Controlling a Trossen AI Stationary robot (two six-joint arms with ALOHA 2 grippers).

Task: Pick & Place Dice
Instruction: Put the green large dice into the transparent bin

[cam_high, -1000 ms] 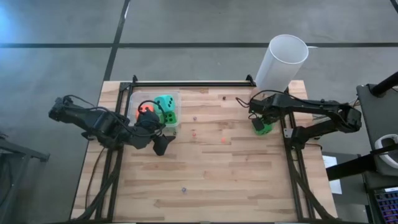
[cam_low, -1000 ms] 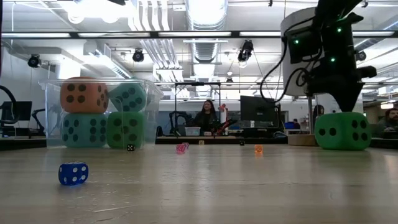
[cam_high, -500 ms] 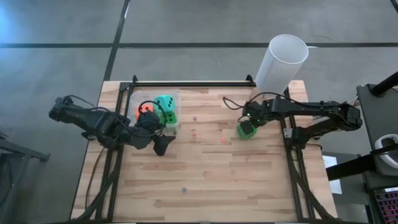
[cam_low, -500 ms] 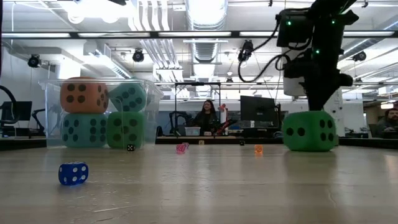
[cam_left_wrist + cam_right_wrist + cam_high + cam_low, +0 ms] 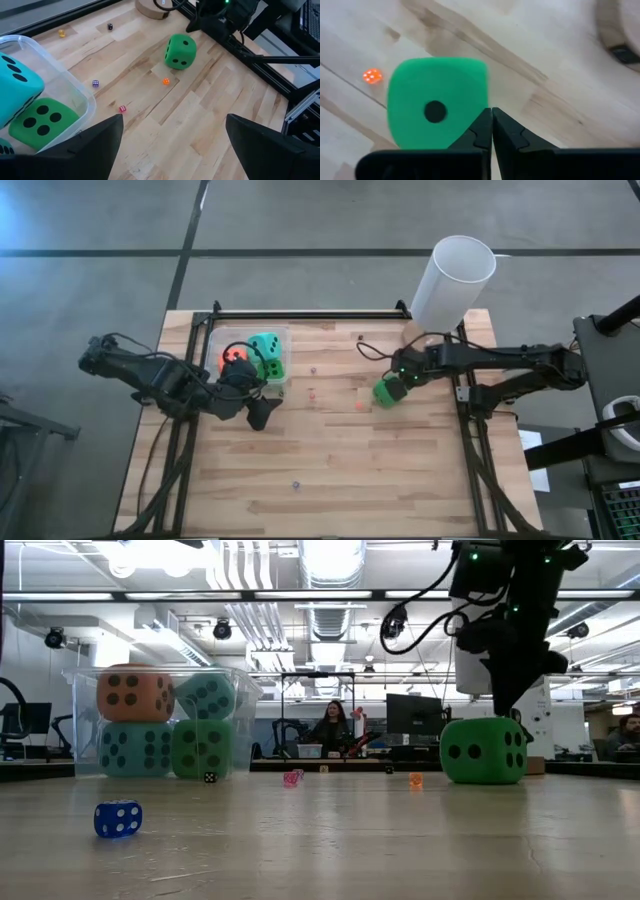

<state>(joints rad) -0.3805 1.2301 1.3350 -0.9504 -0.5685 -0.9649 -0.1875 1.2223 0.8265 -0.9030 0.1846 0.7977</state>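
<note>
Pale wood table [image 5: 330, 470], dark rails along both sides, office room behind. Wide bare stretch across middle and near edge; only tiny dice scattered there, a blue one [image 5: 118, 818] closest to the low camera.

Clear tub [image 5: 216, 346] near far left corner: orange die [image 5: 135, 692] and teal die [image 5: 208, 696] stacked on teal and green ones.

Loose green die [image 5: 388, 390] right of centre, on table. Right gripper [image 5: 402, 376] beside it, fingers pressed shut, gripping nothing.

Left gripper [image 5: 256, 412] just beside tub, jaws wide, empty.

White cylinder [image 5: 452, 282] at far right corner.

One bright green die [image 5: 388, 390] sits upright on the bench, apart from the rest. Orange [image 5: 134, 693], two teal [image 5: 135, 748] and one green die [image 5: 201, 747] are stacked inside the clear tub [image 5: 240, 700].
</note>
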